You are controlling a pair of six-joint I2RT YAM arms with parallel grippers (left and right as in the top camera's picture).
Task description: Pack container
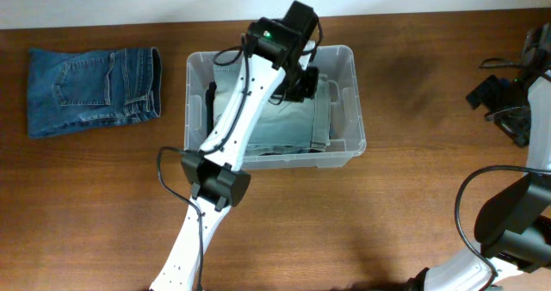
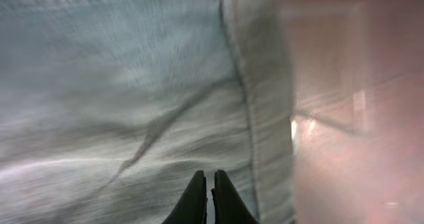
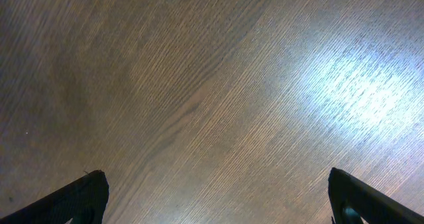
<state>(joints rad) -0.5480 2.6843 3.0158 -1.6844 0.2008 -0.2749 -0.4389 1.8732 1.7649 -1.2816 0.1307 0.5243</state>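
The container (image 1: 357, 110), a clear plastic bin, stands at the table's back centre with folded pale grey-green jeans (image 1: 288, 119) lying inside it. My left arm reaches into the bin, and my left gripper (image 1: 303, 83) sits low over the garment near its right side. In the left wrist view the left gripper (image 2: 209, 179) is shut, with nothing visible between its fingers, just above the pale jeans (image 2: 119, 85) and beside the bin's wall (image 2: 344, 118). My right gripper (image 3: 217, 177) stands wide open over bare wood.
A folded pair of dark blue jeans (image 1: 90, 89) lies on the table to the left of the bin. My right arm (image 1: 508, 110) is parked at the far right edge with its cables.
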